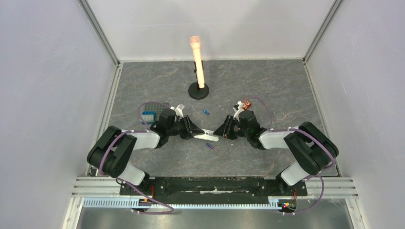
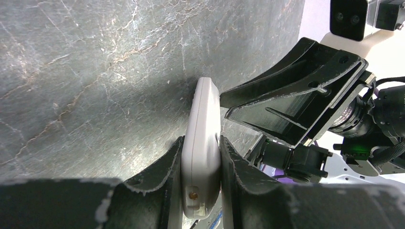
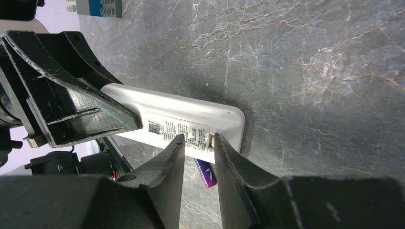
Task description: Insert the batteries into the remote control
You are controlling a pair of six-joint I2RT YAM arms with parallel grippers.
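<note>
Notice your left gripper [image 2: 201, 143] clamps the remote control [image 2: 205, 105] on edge, turning its labelled back toward your right gripper [image 3: 197, 138], fingers narrowly parted there; whether they pinch, I cannot tell. One battery [image 1: 210, 146] lies just beside the remote, the other battery [image 1: 206, 112] beyond it.

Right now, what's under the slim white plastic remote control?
A small blue cylindrical battery peeks out below the white remote control, on the grey marbled table. Its other end is covered.
</note>
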